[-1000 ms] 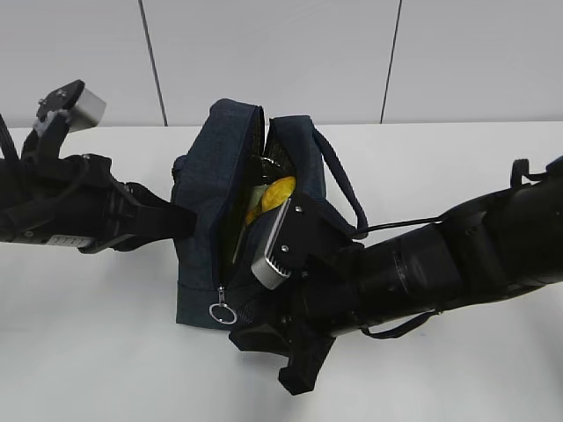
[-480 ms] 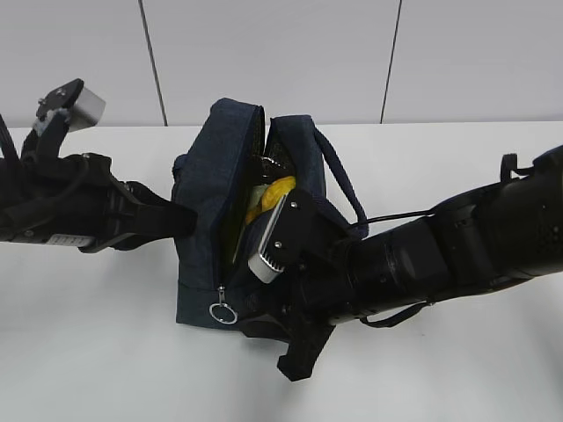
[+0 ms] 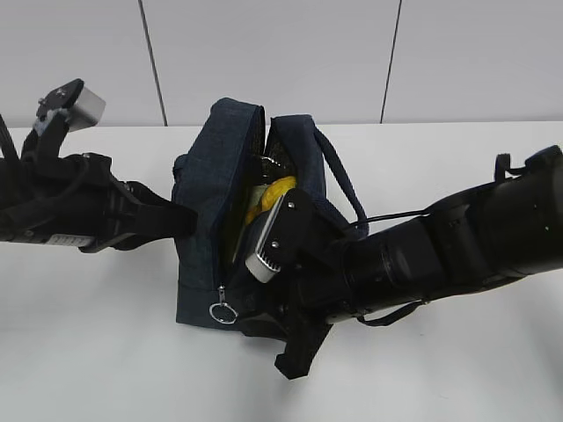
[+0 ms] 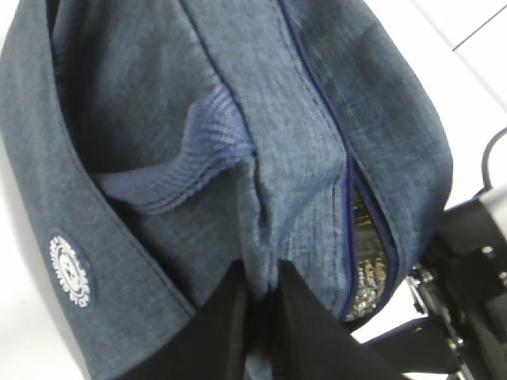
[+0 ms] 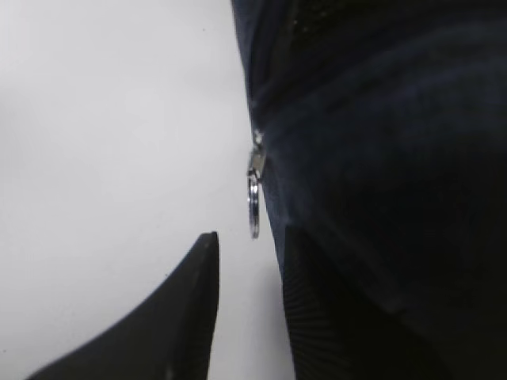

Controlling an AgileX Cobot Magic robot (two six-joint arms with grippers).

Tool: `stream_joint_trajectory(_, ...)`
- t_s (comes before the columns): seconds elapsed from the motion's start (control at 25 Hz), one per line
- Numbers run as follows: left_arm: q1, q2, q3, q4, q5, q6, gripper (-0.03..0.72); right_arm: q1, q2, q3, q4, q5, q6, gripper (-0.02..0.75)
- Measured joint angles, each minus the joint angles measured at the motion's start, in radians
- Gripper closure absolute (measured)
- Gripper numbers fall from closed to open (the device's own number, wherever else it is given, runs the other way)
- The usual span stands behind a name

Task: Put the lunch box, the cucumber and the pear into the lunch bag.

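The dark navy lunch bag [image 3: 211, 202] stands mid-table with its top zipper open. The yellow pear [image 3: 278, 188] lies inside it, beside a pale edge of the lunch box [image 3: 255, 197]. I cannot make out the cucumber. My left gripper [image 3: 183, 220] is shut on a fold of the bag's left side wall, seen close in the left wrist view [image 4: 261, 289]. My right gripper [image 5: 249, 241] is open at the bag's near end. The silver ring pull [image 5: 253, 207] hangs just ahead of its fingertips, untouched. The pull also shows in the exterior view [image 3: 223, 312].
The bag's looped strap handles [image 3: 343, 189] hang over its right side, above my right arm. Silvery lining [image 4: 368, 261] shows through the zipper gap. White table [image 3: 106, 352] surrounds the bag, with a wall behind.
My right arm has shifted a little to the left, bringing its fingertips closer to the ring pull. The left gripper and the bag have not moved.
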Motion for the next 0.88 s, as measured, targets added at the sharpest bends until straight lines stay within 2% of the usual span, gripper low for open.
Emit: stream_joint_trajectory(0.88,0.000,0.000,0.000,-0.008,0.005,0.012,0.682,0.000,0.053,-0.063,0.000,0.006,0.013,0.503)
